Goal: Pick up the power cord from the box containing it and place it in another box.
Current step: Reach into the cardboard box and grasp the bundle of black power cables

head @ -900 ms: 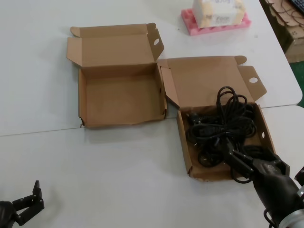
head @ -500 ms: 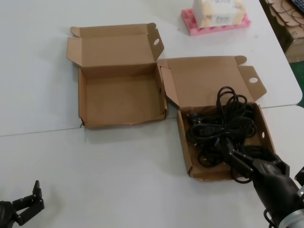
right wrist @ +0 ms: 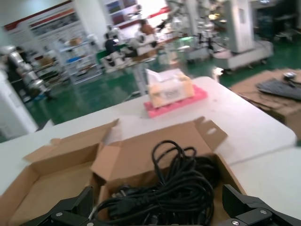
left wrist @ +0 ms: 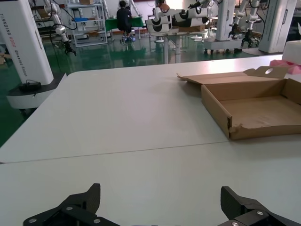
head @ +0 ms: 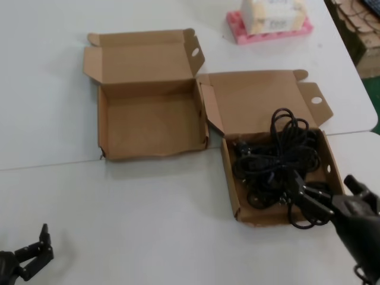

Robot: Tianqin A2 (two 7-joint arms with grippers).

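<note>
A tangle of black cords [head: 276, 163] fills the right-hand cardboard box [head: 228, 178], whose front wall is straight. I cannot tell the single power cord from the rest; one plug [head: 242, 148] shows near the lid. The empty box [head: 148, 124] with the wavy front wall lies open just left of it. My right gripper [head: 325, 189] is open over the cord box's near right corner. In the right wrist view the gripper [right wrist: 157, 209] has its jaws spread wide over the cords [right wrist: 174, 188]. My left gripper [head: 29, 256] is open and empty at the table's near left.
A pink foam block [head: 270, 25] carrying a white packet stands at the far right of the table. The table's right edge [head: 371, 113] runs close to the cord box. The left wrist view shows the open left gripper [left wrist: 160, 207] over bare table and the empty box [left wrist: 254, 106] ahead.
My right arm has risen a little, so its second finger now shows; the jaws are still wide open. The cords, boxes and left arm have not moved.
</note>
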